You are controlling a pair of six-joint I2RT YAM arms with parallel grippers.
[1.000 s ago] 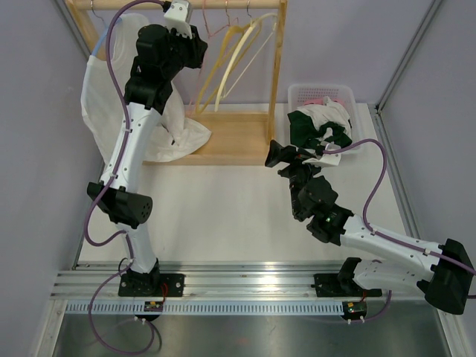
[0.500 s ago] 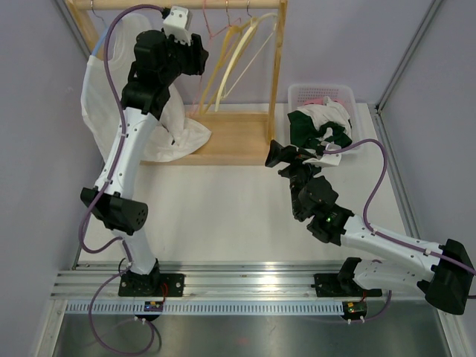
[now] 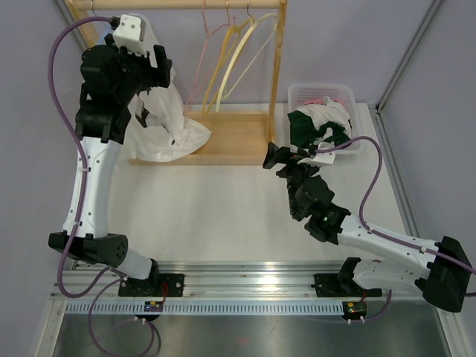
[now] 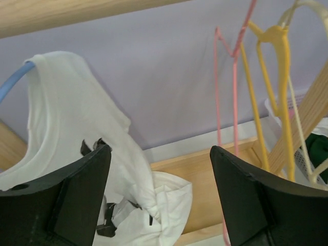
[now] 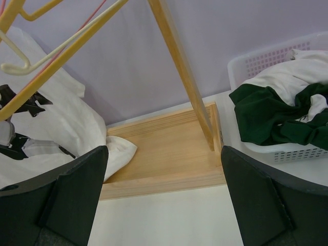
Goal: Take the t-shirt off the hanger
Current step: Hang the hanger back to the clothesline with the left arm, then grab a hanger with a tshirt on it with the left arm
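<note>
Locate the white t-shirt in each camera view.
Top external: white t-shirt upper left, on the rack.
Left wrist: t-shirt fills the left half.
Right wrist: t-shirt at the left edge.
Shared landmark: wooden rack base, to its right.

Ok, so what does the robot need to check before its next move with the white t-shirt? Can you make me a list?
1. Left claw open and empty: ok. Its jaws stand wide with nothing between them.
2. White t-shirt off the blue hanger: not ok. Its top hangs over the hanger and the rest is slumped on the rack's wooden base.
3. Right claw open and empty: ok.
4. Other hangers out of the way: ok. The pink hanger and yellow hanger hang to one side, apart from the shirt.
5. Room in the basket: cannot tell. Clothes are already heaped in it.
</note>
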